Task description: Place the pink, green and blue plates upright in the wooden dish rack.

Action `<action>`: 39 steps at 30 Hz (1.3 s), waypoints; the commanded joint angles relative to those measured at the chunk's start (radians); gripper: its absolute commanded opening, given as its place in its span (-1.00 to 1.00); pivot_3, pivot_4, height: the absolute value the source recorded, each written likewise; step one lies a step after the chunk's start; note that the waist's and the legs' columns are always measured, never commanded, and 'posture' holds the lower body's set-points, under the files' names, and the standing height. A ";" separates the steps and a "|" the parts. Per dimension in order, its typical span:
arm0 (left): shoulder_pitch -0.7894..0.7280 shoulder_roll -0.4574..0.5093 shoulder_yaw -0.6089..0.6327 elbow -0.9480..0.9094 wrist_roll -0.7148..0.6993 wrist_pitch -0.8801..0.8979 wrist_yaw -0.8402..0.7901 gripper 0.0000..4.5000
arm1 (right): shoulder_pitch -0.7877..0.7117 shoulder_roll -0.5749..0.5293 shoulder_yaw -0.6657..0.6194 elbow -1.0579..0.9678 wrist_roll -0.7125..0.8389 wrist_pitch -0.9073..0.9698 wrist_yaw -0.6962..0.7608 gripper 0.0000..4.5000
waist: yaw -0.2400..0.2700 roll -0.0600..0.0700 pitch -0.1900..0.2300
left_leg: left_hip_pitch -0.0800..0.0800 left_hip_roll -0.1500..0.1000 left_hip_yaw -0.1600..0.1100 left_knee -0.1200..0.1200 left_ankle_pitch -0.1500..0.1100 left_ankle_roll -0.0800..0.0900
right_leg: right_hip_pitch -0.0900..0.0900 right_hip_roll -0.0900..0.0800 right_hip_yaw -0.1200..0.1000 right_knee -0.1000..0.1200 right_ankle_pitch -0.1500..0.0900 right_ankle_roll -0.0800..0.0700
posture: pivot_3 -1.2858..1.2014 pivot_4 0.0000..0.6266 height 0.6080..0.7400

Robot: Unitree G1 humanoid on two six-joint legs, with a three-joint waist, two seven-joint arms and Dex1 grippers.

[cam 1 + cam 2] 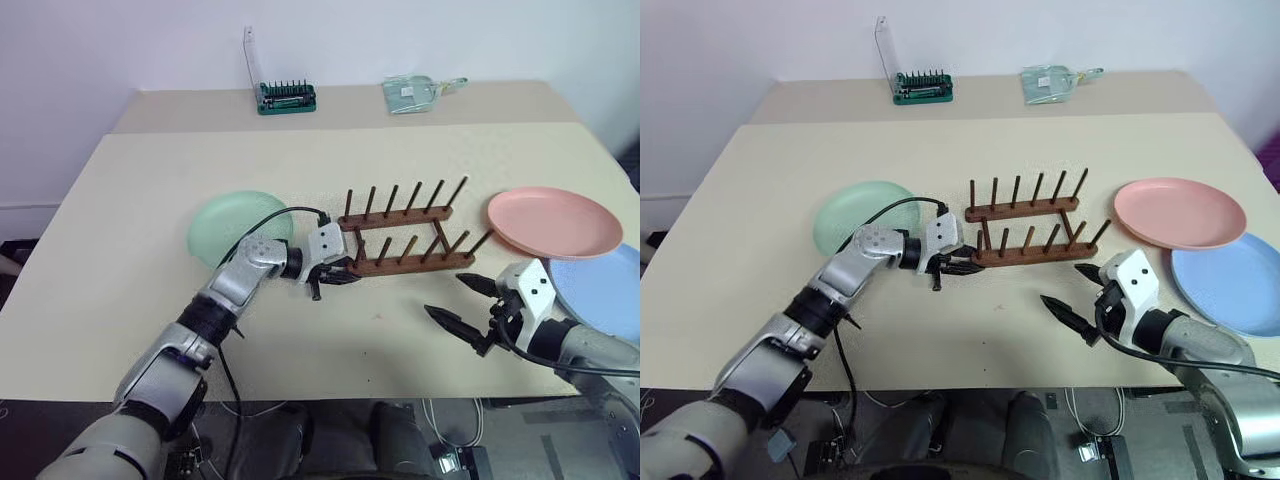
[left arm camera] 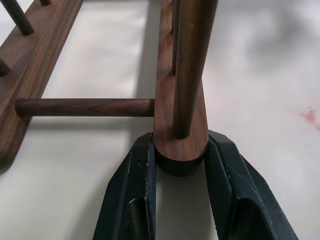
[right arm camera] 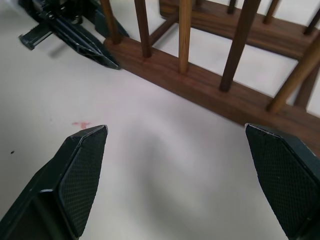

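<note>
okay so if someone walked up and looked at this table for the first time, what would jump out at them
Probably the left gripper, clamped on the rounded end of the near rail of the wooden dish rack at mid-table. Next, the three plates lying flat: the green plate to the rack's left, and the pink plate and blue plate to its right. The right gripper hovers open in front of the rack, holding nothing.

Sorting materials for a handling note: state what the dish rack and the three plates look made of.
Wooden dish rack: dark brown wood, matte, grain visible. Pink plate, green plate, blue plate: smooth, matte, pastel, probably plastic, though the look leaves it open.
</note>
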 commanded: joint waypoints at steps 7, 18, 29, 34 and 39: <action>-0.113 -0.062 0.043 0.254 0.071 -0.162 -0.063 0.40 | 0.149 0.035 -0.108 -0.138 0.014 -0.021 -0.042 1.00 | -0.004 0.000 0.000 | 0.001 0.000 0.001 0.000 0.000 0.000 | 0.000 0.000 0.000 0.001 0.000 0.001 | 0.03 -0.52 1.00; 0.145 0.071 0.084 -0.356 -0.025 0.206 -0.083 -0.48 | 0.127 -0.024 -0.079 0.008 -0.101 -0.011 -0.059 -0.05 | -0.002 0.000 0.000 | 0.001 0.001 0.001 0.000 0.000 0.000 | 0.000 0.000 0.000 0.002 0.000 0.001 | 0.03 -0.52 1.00; 0.181 -0.136 -0.032 -0.426 0.116 0.499 0.250 -0.93 | -0.087 -0.110 0.077 0.225 -0.254 -0.041 -0.041 -0.98 | -0.009 0.001 -0.001 | 0.002 0.002 0.002 0.000 0.000 -0.001 | 0.000 0.001 0.001 0.002 0.001 0.002 | 0.03 -0.52 1.00; 0.156 -0.194 0.017 -0.318 0.165 0.491 0.441 -0.93 | -0.232 -0.110 0.167 0.367 -0.346 -0.080 -0.068 -0.98 | -0.001 -0.003 -0.002 | 0.003 0.001 0.003 0.002 0.001 -0.001 | 0.003 0.001 0.001 0.001 0.002 0.001 | 0.03 -0.52 1.00; 0.130 -0.207 0.057 -0.251 0.168 0.429 0.537 -0.93 | -0.383 -0.079 0.236 0.505 -0.404 -0.135 -0.085 -0.98 | -0.006 -0.003 -0.003 | 0.004 0.002 0.003 0.002 0.001 -0.002 | 0.003 0.001 0.001 0.001 0.003 0.001 | 0.03 -0.52 1.00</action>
